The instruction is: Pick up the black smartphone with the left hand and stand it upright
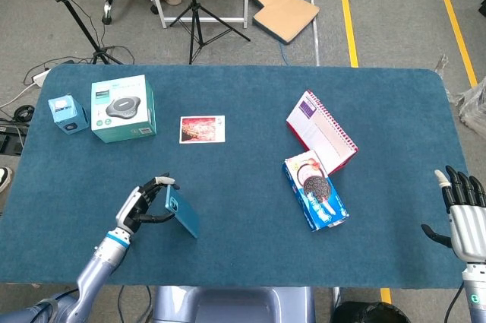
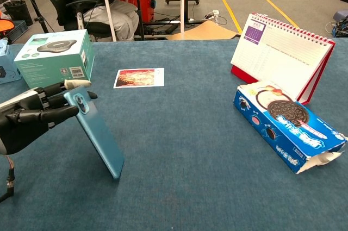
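The smartphone (image 1: 182, 213) (image 2: 98, 136) shows a blue back with its camera near the top. Its bottom edge rests on the blue table (image 1: 243, 247) at the front left, and its top leans left toward my left hand. My left hand (image 1: 140, 203) (image 2: 27, 119) holds the phone's upper end, with fingertips over the top edge and across the back. My right hand (image 1: 461, 213) hangs at the table's front right corner with its fingers spread and nothing in it; the chest view does not show it.
A teal speaker box (image 1: 123, 108) (image 2: 51, 51) and a small blue box (image 1: 67, 113) stand at the back left. A photo card (image 1: 202, 128) (image 2: 139, 77) lies behind the phone. A desk calendar (image 1: 320, 131) (image 2: 283, 57) and a cookie box (image 1: 315, 192) (image 2: 288, 125) sit at the right.
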`<action>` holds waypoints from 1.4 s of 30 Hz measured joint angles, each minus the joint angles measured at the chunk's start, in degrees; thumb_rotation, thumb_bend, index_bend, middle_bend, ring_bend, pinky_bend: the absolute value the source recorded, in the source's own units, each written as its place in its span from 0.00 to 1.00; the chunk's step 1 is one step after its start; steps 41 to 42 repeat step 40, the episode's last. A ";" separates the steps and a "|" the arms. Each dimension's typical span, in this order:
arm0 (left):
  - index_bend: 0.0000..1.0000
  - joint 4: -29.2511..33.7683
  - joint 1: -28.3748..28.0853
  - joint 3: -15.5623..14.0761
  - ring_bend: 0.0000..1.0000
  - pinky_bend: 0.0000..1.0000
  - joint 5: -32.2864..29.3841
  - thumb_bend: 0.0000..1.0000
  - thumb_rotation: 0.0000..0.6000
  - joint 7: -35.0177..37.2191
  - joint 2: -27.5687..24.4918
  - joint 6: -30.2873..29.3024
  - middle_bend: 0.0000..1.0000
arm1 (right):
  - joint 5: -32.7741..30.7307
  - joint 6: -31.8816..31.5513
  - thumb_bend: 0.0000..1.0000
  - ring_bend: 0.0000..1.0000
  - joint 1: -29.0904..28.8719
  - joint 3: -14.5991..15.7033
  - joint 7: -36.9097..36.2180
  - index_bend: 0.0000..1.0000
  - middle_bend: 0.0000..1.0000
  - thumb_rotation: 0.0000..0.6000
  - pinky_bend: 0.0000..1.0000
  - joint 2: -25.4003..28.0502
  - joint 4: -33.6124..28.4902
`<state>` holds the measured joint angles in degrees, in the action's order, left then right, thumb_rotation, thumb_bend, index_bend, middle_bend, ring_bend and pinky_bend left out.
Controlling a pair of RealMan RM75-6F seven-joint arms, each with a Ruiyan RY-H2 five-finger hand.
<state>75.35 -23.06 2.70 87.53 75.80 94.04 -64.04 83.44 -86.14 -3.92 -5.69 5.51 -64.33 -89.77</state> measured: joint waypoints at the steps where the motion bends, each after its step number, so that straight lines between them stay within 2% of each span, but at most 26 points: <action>1: 0.27 -0.26 0.03 -0.11 0.00 0.00 0.02 0.00 1.00 0.52 -0.44 -0.10 0.29 | 0.03 0.00 0.00 0.00 -0.01 0.01 0.09 0.01 0.00 1.00 0.00 -0.01 -0.04; 11: 0.24 -0.33 0.60 -0.32 0.00 0.00 1.15 0.00 1.00 -0.20 -4.60 -3.61 0.28 | 0.21 -0.29 0.00 0.00 0.03 -0.02 0.04 0.01 0.00 1.00 0.00 0.06 -0.24; 15: 0.24 0.74 1.10 0.16 0.00 0.00 1.53 0.00 1.00 -4.64 -6.82 -6.09 0.28 | 0.54 -0.42 0.00 0.00 0.04 0.05 0.00 0.01 0.00 1.00 0.00 0.13 -0.46; 17: 0.24 1.45 1.35 0.46 0.00 0.00 1.84 0.00 1.00 -9.08 -8.06 -7.41 0.27 | 0.69 -0.54 0.00 0.00 0.06 0.09 0.04 0.01 0.00 1.00 0.00 0.17 -0.62; 21: 0.21 2.59 1.99 1.18 0.00 0.00 2.68 0.00 1.00 -22.86 -10.51 -10.32 0.25 | 1.06 -0.82 0.00 0.00 0.09 0.13 0.07 0.01 0.00 1.00 0.00 0.26 -0.93; 25: 0.15 5.00 3.32 2.06 0.00 0.00 3.42 0.00 1.00 -45.01 -13.37 -14.35 0.19 | 1.26 -1.14 0.00 0.00 0.16 0.09 -0.21 0.01 0.00 1.00 0.00 0.47 -1.23; 29: 0.01 8.06 5.30 2.60 0.00 0.00 3.83 0.00 1.00 -65.77 -16.37 -18.50 0.01 | 1.41 -1.27 0.00 0.00 0.23 0.10 -0.47 0.01 0.00 1.00 0.00 0.61 -1.37; 33: 0.00 12.30 8.56 2.39 0.00 0.00 3.66 0.00 1.00 -83.03 -19.77 -22.78 0.00 | 1.60 -1.33 0.00 0.00 0.24 0.15 -0.71 0.01 0.00 1.00 0.00 0.71 -1.47; 37: 0.00 17.70 13.09 1.09 0.00 0.00 1.79 0.00 1.00 -91.65 -22.89 -25.27 0.00 | 1.99 -1.50 0.00 0.00 0.24 0.22 -0.86 0.00 0.00 1.00 0.00 0.80 -1.63; 42: 0.00 19.83 14.52 0.47 0.00 0.00 -0.46 0.00 1.00 -93.81 -23.98 -25.46 0.00 | 2.17 -1.63 0.00 0.00 0.24 0.23 -1.07 0.00 0.00 1.00 0.00 0.84 -1.69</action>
